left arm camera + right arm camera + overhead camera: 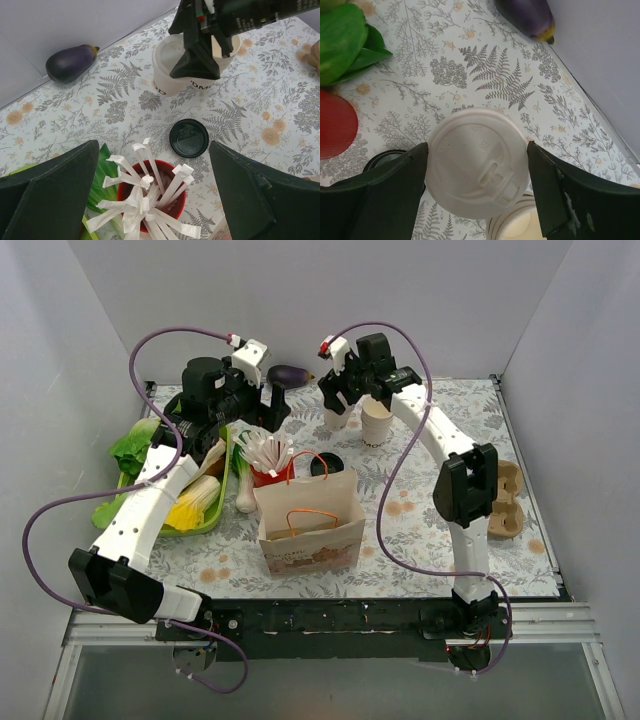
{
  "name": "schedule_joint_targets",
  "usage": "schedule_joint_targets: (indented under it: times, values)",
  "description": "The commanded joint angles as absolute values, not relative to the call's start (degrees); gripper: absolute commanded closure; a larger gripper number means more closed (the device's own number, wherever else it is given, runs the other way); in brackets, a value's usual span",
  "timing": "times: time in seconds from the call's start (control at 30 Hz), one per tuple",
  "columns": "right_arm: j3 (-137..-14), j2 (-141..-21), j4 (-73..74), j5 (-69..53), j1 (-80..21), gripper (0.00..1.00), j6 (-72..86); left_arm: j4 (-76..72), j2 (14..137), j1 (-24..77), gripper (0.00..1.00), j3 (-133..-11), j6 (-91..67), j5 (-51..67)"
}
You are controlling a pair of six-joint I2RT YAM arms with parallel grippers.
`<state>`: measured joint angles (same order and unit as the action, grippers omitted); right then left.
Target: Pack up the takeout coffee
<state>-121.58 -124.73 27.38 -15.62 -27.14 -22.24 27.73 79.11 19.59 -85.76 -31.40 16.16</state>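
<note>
Your right gripper (476, 146) straddles the white-lidded small cream paper cup (475, 167), grip undeterminable; squeeze gently just under the lid

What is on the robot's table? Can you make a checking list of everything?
Surface: table with a floral cloth, crowded at the back and left.
Job's things: lidded cup upright at the back; paper bag upright and open at the front.
Clutter: cup stack, black lid, red cup of straws, eggplant, tray of greens, carrier.
Grippers: left gripper open above the straws; right gripper has a finger at each side of the cup's lid, grip unclear.
Cables: purple cables loop off both arms; the right one sags beside the bag.
Surroundings: plain grey walls on three sides.
</note>
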Motion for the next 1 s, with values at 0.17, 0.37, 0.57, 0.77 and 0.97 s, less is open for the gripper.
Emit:
schedule_joint_targets:
  times: [0.17,0.37,0.57,0.77,0.97]
  values:
    - [-111.2,-106.11,32.33,-16.79,-27.33,0.48,-25.05,24.87,76.81,19.34,0.07,-85.25,-31.99,18.02]
    - [-99.62,-94.87,41.04,-17.75,-25.06,0.53,-27.24,24.26,76.73,19.34,0.07,-84.99,-32.61,19.07]
    - [-83.7,-81.33,45.96,-21.26,-23.73,0.52,-31.63,23.38,76.9,19.34,0.07,-83.94,-33.31,19.77]
    - [-67.69,-71.99,48.24,-23.19,-23.64,0.51,-44.98,23.55,77.87,19.34,0.07,-84.81,-33.4,20.65]
    - [-59.95,-66.02,56.77,-30.92,-23.64,0.5,-67.82,23.82,77.78,19.34,0.07,-84.73,-33.57,21.09]
